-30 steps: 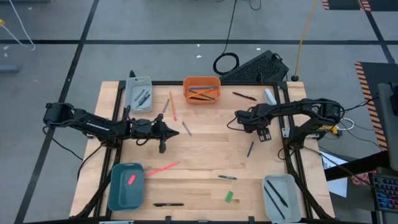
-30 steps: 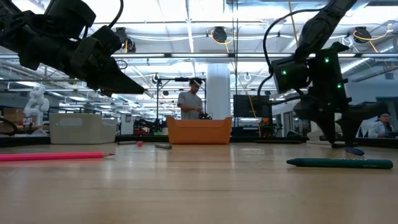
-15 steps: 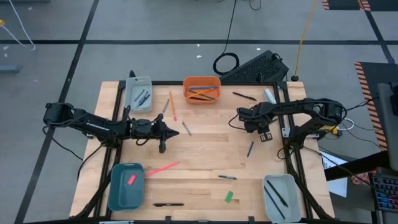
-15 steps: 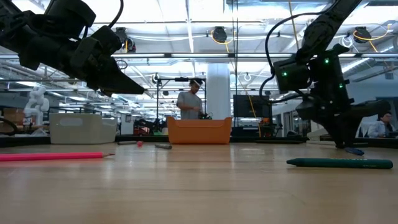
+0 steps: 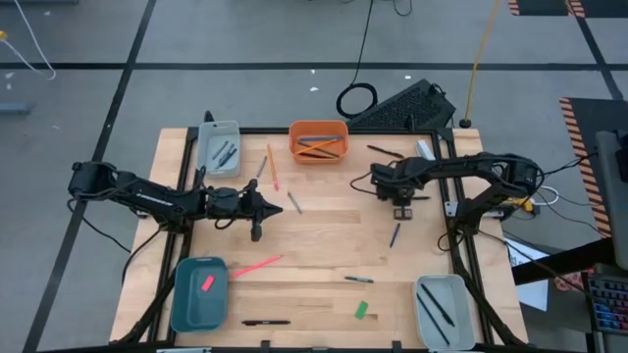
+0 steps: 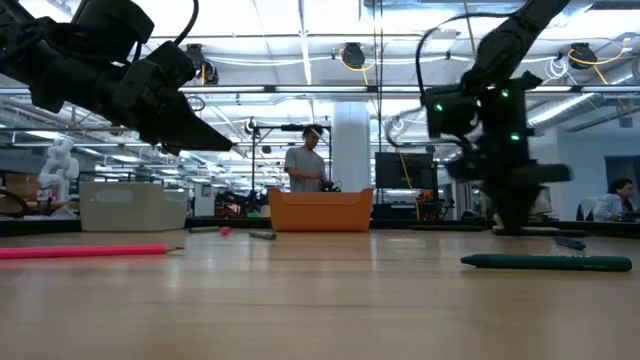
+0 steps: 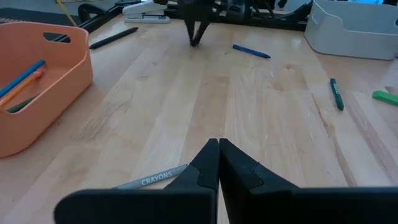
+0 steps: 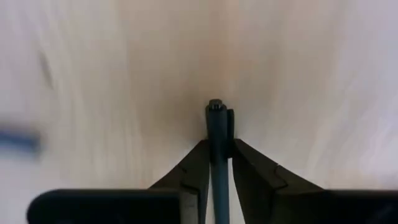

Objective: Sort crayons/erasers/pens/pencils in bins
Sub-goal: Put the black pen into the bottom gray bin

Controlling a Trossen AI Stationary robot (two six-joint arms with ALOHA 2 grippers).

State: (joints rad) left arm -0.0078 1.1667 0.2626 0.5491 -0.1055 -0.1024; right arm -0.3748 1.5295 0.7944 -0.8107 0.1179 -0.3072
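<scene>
Right end effector (image 5: pixel 400 210) clamped on a dark pen (image 8: pixel 217 155), shifted left toward surface (image 5: pixel 324 255) centre versus a second ago. Left end effector (image 5: pixel 278 207) unchanged, fingers together, beside grey crayon (image 5: pixel 293 203).

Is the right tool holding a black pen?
Yes, in the right wrist view the right tool is shut on a slim black pen sticking out past its fingers.

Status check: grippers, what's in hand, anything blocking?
Right gripper shut on a black pen, above the table's right middle. Left gripper shut, empty, over a grey crayon. Nothing blocking.
</scene>
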